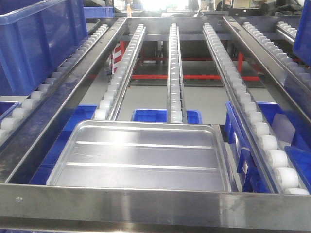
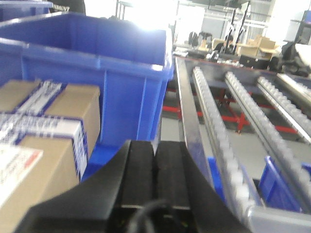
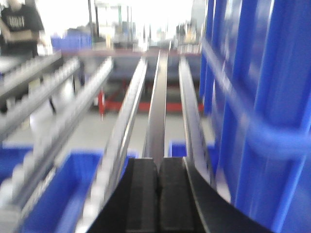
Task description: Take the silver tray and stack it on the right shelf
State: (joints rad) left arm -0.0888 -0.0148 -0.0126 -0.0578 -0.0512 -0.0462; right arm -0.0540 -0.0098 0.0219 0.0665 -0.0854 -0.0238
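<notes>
While the silver tray (image 1: 141, 158) lies flat on the roller shelf (image 1: 155, 204), its near rim sits against the front bar and its far end rests over two roller lanes. Left pincer (image 2: 154, 160): pads pressed together, empty, beside a blue bin (image 2: 121, 73) and cardboard boxes (image 2: 43, 126). Right pincer (image 3: 158, 179): pressed together, empty; that view is blurred.

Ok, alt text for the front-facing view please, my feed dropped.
A silver tray with two long ridges lies flat at the near end of a roller shelf, just behind its shiny front bar. Blue bins show below the lanes, and a big blue crate sits upper left.
</notes>
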